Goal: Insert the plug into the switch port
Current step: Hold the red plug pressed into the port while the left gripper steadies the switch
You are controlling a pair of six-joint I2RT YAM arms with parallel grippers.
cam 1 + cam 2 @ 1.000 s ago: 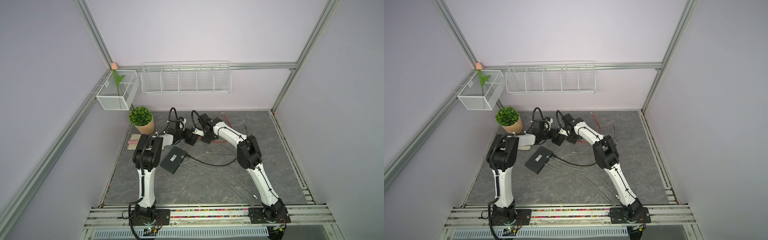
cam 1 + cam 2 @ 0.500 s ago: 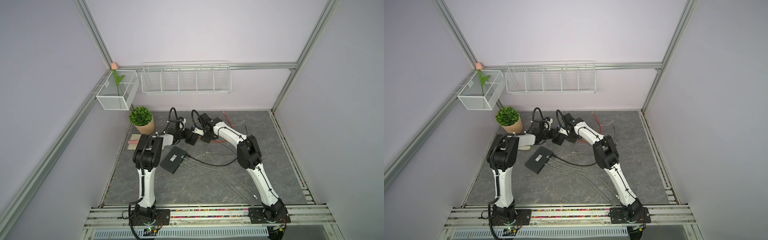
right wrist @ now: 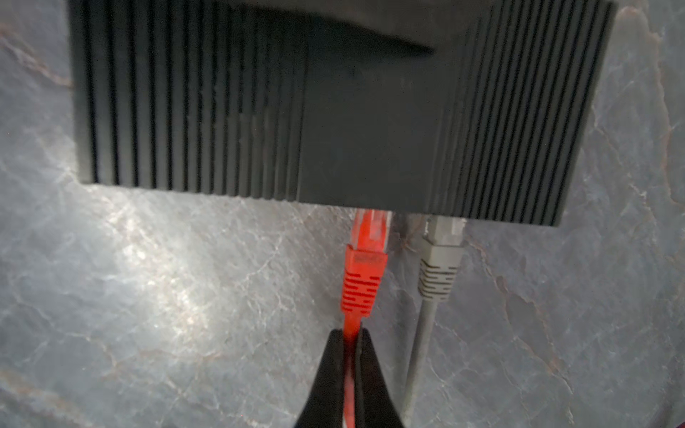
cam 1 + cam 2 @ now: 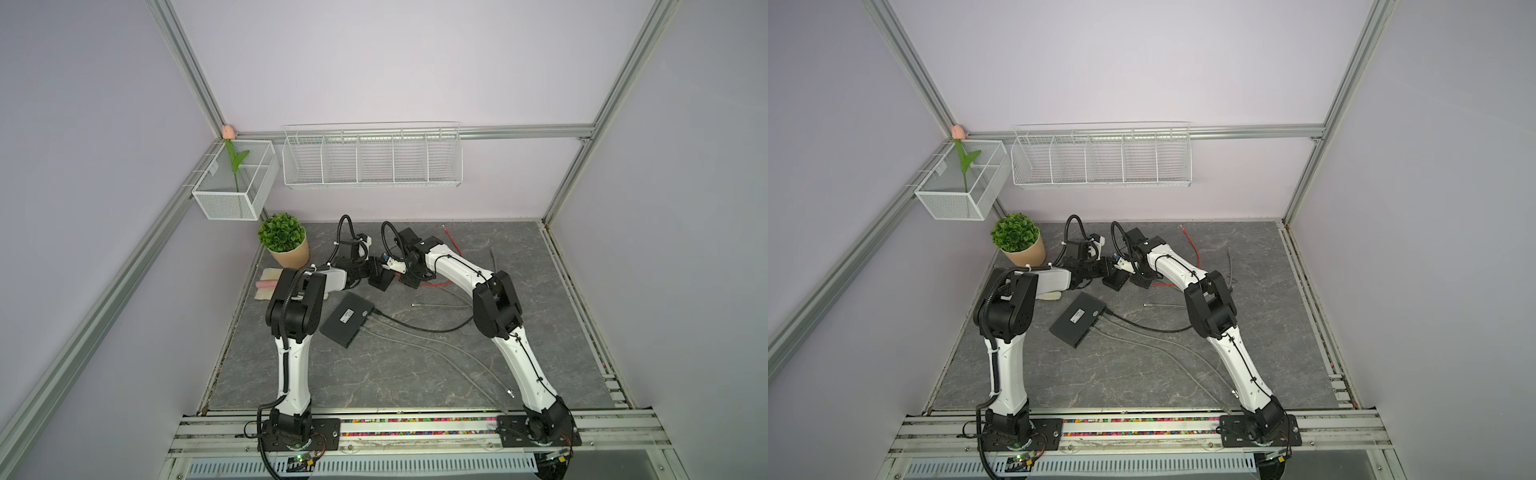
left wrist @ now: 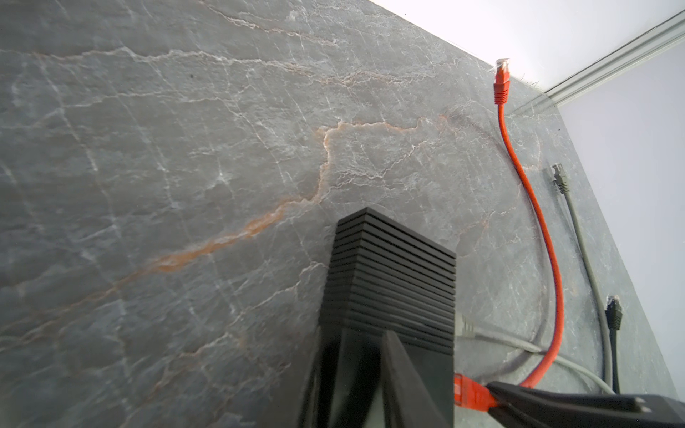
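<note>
Starting about halfway into the table: a flat black box [image 4: 351, 320], already wired and left alone, nearer the left edge. Further in, in the far half and left of the middle, gripping the small ribbed switch [image 3: 333, 111] with the left gripper [image 5: 359, 348], closed across its body, likely to brace it against sliding on the smooth stone under a push. Meeting it from the opposite side with the right gripper [image 3: 350, 332], pinched tight on the red cable [image 5: 555, 266] just behind the plug [image 3: 365, 266] rather than on the plug itself, probably to keep the jaws clear of the port face and of the grey plug [image 3: 441, 266] seated just beside. Holding the red plug square to its port, tip at the opening but seemingly not fully home. Beyond, toward the far edge, leaving the cable's other end [image 5: 502, 83] free and slack, so no tug against the push. Last, at the far left corner, a potted plant [image 4: 284, 241], well apart.
</note>
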